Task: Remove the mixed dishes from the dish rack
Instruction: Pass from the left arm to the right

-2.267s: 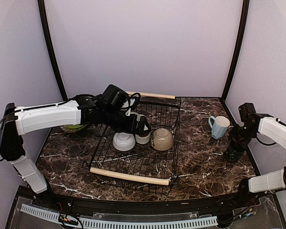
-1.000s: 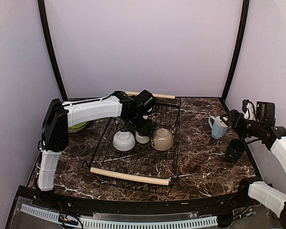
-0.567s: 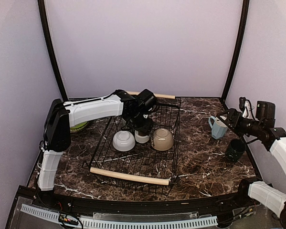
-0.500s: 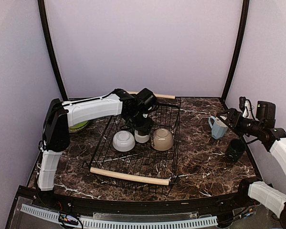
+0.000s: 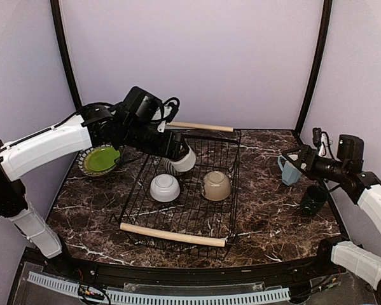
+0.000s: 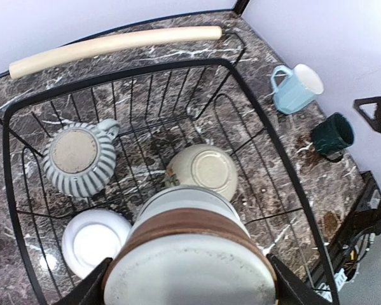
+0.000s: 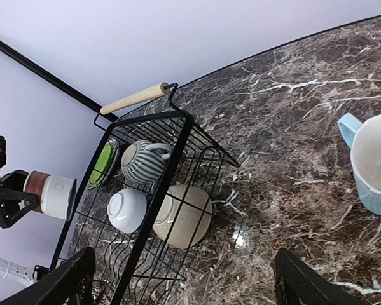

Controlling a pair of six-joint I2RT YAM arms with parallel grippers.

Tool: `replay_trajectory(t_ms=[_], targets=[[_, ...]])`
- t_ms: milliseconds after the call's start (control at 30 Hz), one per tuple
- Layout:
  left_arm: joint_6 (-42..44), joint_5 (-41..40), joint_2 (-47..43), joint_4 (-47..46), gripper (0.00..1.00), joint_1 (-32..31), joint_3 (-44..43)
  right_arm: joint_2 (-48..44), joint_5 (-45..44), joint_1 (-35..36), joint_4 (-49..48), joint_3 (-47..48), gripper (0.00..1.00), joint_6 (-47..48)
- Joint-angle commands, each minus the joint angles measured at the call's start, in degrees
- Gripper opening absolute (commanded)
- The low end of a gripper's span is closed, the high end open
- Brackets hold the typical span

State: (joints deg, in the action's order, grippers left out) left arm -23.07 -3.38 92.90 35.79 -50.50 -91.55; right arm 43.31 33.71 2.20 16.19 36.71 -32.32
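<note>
Left gripper (image 5: 178, 157) clamped on the small white-brown cup (image 6: 190, 254), cup hanging above the dish rack (image 5: 235, 184) interior, so raise it over the wire rim before swinging left toward the green plate (image 5: 101, 159); right gripper (image 5: 299, 159) wide and empty beside the light-blue mug (image 5: 292, 171).

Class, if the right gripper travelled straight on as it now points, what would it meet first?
Probably the near side of the black wire dish rack; depth is unclear.
</note>
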Motion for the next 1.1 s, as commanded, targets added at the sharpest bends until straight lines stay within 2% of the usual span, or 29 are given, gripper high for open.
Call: replay_trajectory(t_ms=[0, 100, 233, 433, 633, 767, 900, 1067], targets=[[-3.57, 9.74, -7.53, -15.54, 0.51, 0.25, 10.88, 0.51, 1.27, 3.36, -5.85, -1.52, 0.95, -3.25], [-6.6, 14.3, -12.66, -27.48, 0.51, 0.53, 18.61, 1.43, 1.29, 6.84, -8.8, -1.4, 0.97, -5.62], [-10.46, 18.43, -15.4, -38.38, 0.5, 0.57, 24.23, 2.95, -0.01, 13.26, -14.42, -0.83, 0.99, -8.98], [-16.03, 22.75, -15.33, -49.07, 0.49, 0.58, 28.59, 8.34, -0.98, 25.75, -26.39, 0.93, 0.99, -12.7], [-22.27, 27.39, -13.05, -59.07, 0.46, 0.59, 31.33, 18.86, -1.54, 36.99, -37.71, 4.35, 0.98, -13.91], [-26.31, 30.96, -10.05, -65.45, 0.46, 0.63, 32.35, 24.49, 0.59, 40.64, -48.93, 5.13, 0.89, -17.04], [-29.4, 33.16, -7.98, -69.58, 0.45, 0.65, 32.98, 28.08, 2.28, 41.25, -57.52, 5.26, 0.7, -20.07], [-31.93, 34.4, -6.28, -72.98, 0.45, 0.66, 33.74, 30.24, 3.03, 41.48, -60.76, 5.18, 0.45, -21.85]])
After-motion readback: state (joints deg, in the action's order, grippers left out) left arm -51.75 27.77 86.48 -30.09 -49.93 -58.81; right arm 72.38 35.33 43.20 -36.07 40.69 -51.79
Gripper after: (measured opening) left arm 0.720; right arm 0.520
